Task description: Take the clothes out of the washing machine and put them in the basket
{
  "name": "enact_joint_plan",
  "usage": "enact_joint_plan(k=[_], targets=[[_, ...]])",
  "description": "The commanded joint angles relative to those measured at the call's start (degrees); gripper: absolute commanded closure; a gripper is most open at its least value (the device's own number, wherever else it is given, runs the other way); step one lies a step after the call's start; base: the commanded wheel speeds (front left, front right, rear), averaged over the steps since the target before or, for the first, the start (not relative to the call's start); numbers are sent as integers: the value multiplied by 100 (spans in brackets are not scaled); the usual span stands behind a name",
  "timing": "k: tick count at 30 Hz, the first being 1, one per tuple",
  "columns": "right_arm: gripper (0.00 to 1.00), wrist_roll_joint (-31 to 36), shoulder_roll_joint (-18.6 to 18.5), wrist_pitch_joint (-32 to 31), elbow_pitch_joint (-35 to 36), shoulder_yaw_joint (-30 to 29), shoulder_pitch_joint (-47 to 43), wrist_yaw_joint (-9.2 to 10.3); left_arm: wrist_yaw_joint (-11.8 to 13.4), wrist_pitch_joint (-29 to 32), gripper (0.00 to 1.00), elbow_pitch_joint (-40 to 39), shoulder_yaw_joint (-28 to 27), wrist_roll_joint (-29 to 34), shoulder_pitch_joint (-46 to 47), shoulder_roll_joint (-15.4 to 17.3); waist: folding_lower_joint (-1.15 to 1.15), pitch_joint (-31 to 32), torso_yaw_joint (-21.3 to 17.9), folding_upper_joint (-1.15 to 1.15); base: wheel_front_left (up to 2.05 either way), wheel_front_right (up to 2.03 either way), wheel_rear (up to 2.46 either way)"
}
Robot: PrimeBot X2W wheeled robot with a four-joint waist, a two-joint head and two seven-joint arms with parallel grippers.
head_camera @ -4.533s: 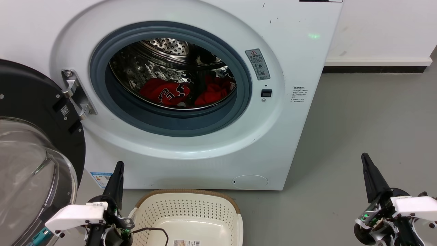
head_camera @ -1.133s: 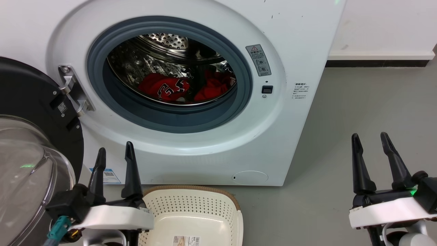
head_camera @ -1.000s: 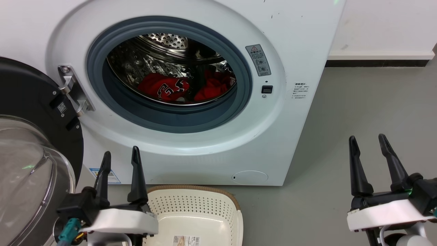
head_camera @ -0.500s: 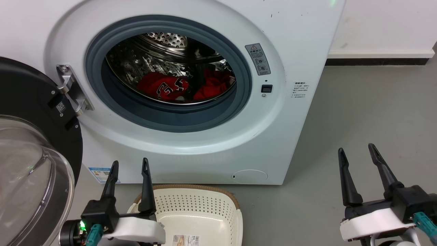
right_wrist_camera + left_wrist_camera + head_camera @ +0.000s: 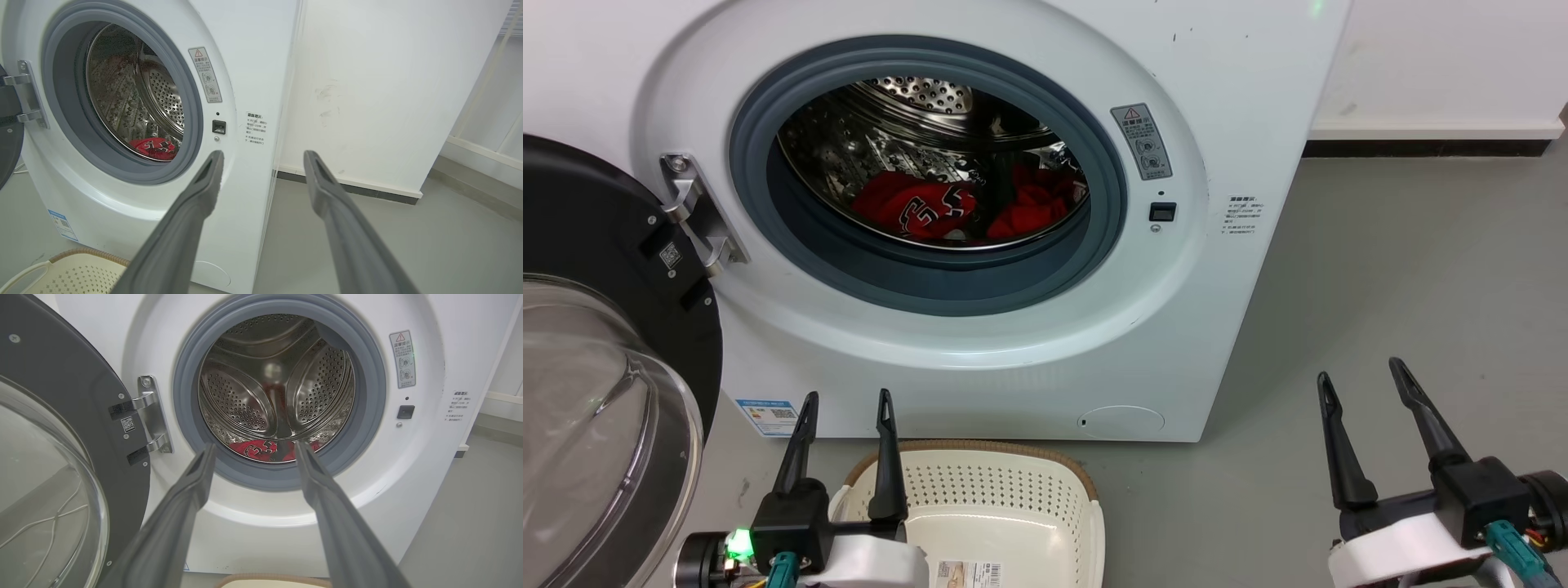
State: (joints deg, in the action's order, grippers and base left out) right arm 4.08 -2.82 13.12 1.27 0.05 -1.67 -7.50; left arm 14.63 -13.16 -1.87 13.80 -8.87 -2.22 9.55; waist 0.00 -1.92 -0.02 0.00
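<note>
The red clothes (image 5: 923, 208) lie at the bottom of the steel drum of the white washing machine (image 5: 1013, 359), a jersey with numerals on the left and a second red piece (image 5: 1033, 211) on the right. The clothes (image 5: 253, 449) (image 5: 153, 148) sit low behind the grey gasket. The cream basket (image 5: 980, 490) stands on the floor in front of the machine, holding no garments. My left gripper (image 5: 845, 394) (image 5: 255, 445) is open over the basket's left rim, pointing at the porthole. My right gripper (image 5: 1360, 369) (image 5: 264, 153) is open above the floor, right of the machine.
The black-rimmed glass door (image 5: 605, 245) (image 5: 61, 396) hangs open at the left, close to my left arm. Grey floor (image 5: 1380, 269) stretches right of the machine up to a white wall with a dark skirting (image 5: 1421, 149). The basket rim (image 5: 273, 577) (image 5: 81, 269) lies just below my left gripper.
Both open grippers have sunk lower in the head view over the last second. The left one also shifted right, to the basket's left rim. The clothes have not moved.
</note>
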Motion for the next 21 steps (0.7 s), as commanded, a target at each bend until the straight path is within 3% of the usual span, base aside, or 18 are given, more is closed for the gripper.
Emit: enact_joint_plan(k=[1, 12, 21], targets=[[0, -37, -14, 64, -89, -41, -75, 2, -28, -68, 0, -33, -97, 96, -93, -57, 0, 1, 1, 0, 0, 0, 0], [0, -125, -9, 178, -373, -178, -1, 3, -469, -179, 0, 117, -408, 585, -203, -267, 0, -44, -11, 0, 0, 0, 0], [0, -15, -9, 213, -357, -168, 46, 3, -515, -207, 0, 233, -485, 820, -180, -354, 0, -35, -22, 0, 0, 0, 0]])
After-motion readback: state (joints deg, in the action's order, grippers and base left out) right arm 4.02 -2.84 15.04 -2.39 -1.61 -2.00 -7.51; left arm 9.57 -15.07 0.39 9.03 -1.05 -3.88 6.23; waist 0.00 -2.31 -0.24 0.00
